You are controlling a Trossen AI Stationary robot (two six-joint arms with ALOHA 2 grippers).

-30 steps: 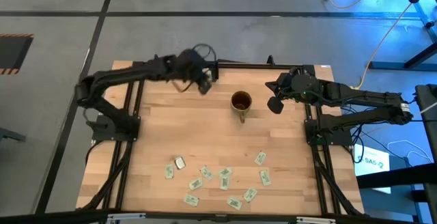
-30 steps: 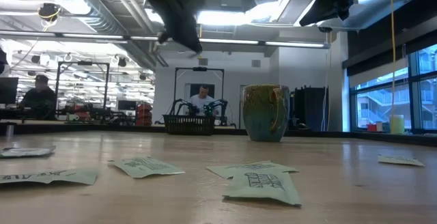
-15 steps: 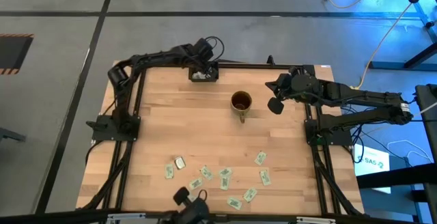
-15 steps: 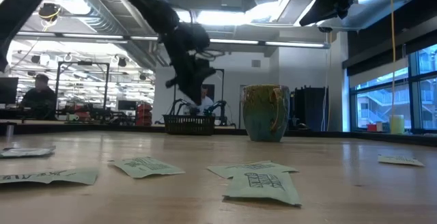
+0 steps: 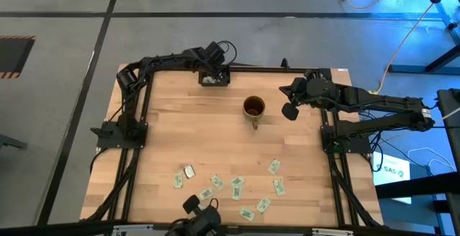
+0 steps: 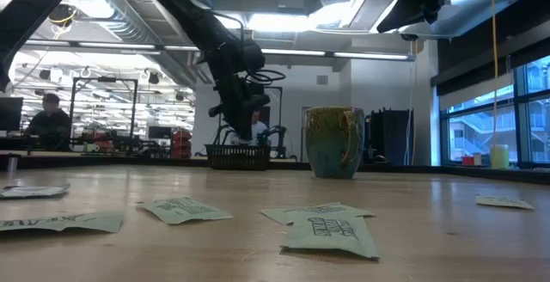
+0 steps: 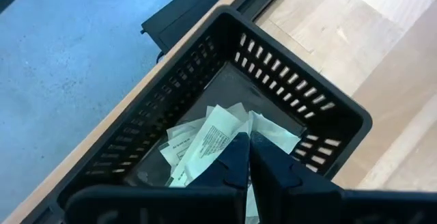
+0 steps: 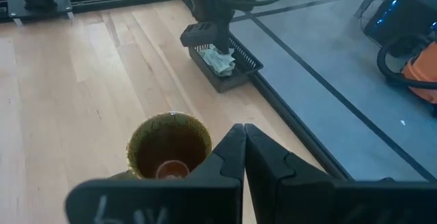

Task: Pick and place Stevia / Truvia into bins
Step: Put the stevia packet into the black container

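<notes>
While the left gripper, jaws together on a sachet, hangs over the black tray at the table's 12 o'clock edge to drop it among others, the right gripper, closed and empty, waits in the air to the right of the mug.

Wooden table on grey floor. Yellow cable trails at 2 o'clock off the table. Low view: seated person at 9 o'clock, another person centre background, windows at 3 o'clock.
</notes>
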